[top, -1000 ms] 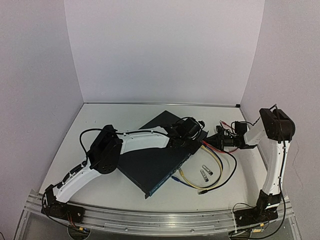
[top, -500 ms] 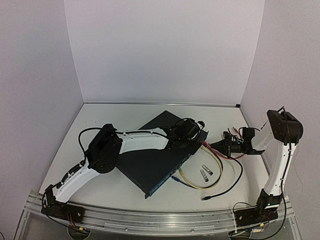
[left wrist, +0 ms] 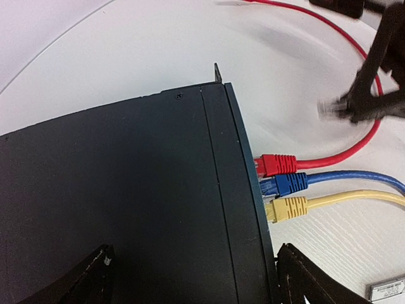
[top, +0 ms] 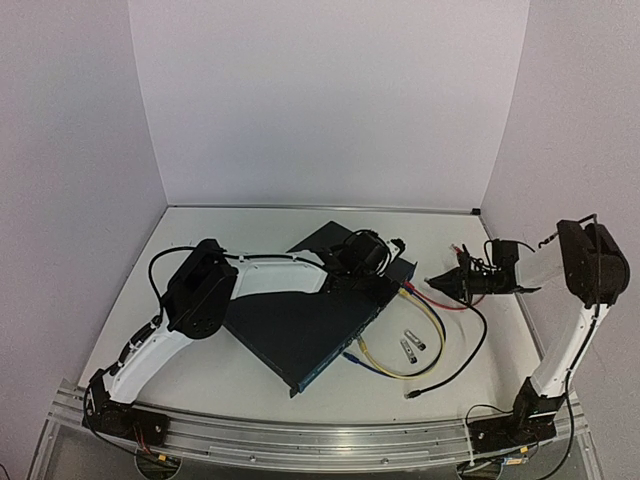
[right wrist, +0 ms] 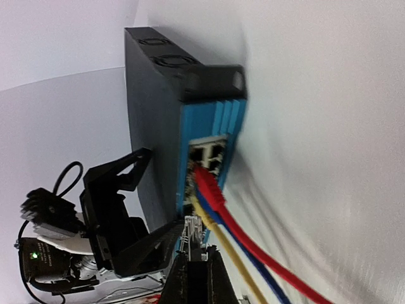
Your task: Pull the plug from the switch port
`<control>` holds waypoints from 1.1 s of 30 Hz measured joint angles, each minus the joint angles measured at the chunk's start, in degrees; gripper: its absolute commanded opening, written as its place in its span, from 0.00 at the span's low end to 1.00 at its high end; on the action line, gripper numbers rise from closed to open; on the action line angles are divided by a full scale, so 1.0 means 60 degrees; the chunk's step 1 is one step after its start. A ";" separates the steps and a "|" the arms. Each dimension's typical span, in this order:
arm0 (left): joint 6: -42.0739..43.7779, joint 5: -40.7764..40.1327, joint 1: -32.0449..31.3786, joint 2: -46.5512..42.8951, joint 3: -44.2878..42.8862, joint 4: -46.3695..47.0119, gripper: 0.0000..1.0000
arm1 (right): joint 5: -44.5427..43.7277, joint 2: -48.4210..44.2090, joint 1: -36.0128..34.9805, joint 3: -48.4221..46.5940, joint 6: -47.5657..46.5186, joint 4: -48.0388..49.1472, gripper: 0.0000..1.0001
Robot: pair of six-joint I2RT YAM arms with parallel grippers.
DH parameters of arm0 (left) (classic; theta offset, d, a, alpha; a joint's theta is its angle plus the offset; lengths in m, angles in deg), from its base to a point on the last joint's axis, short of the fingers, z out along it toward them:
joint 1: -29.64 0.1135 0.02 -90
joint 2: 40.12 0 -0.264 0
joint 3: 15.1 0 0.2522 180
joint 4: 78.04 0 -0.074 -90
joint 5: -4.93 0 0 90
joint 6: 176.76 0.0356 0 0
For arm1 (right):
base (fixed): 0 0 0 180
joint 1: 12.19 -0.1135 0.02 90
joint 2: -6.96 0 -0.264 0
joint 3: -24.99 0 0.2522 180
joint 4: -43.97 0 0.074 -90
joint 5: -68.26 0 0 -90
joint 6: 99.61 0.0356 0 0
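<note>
The switch (top: 300,330) is a big flat dark box lying at an angle mid-table; it also shows in the left wrist view (left wrist: 126,190) and the right wrist view (right wrist: 152,114). Red (left wrist: 277,164), blue (left wrist: 288,183) and yellow (left wrist: 290,208) plugs sit in its port face. My left gripper (left wrist: 196,250) is open, low over the switch's port end (top: 385,272), one finger (left wrist: 304,278) beside the port face. My right gripper (top: 437,280) is shut on a clear plug (right wrist: 195,235), held clear of the ports, blurred in the left wrist view (left wrist: 329,107).
A black cable (top: 470,350) loops from the right gripper to a loose end near the front. Yellow (top: 400,370), blue (top: 365,362) and red (top: 445,300) cables lie right of the switch. Two small metal modules (top: 410,345) lie there too.
</note>
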 measured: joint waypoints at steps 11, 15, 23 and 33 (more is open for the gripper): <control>-0.0031 0.0454 0.0120 -0.0182 0.0243 0.0052 0.99 | -0.3261 -0.2793 0.0000 -0.3642 -0.2888 -0.4060 0.00; -0.0194 0.0525 0.0158 -0.0293 0.0370 0.0068 1.00 | -0.4151 -0.2679 -0.0001 -0.4828 -0.3261 -0.4737 0.00; -0.0653 0.0648 0.0286 -0.0993 0.1021 -0.0324 1.00 | -0.6681 -0.2143 -0.0041 -0.7352 -0.4735 -0.5736 0.00; -0.1413 -0.0122 0.0307 -0.2878 0.2558 -0.0199 1.00 | -0.8116 -0.0070 -0.0114 -1.0297 -0.6009 -0.6143 0.00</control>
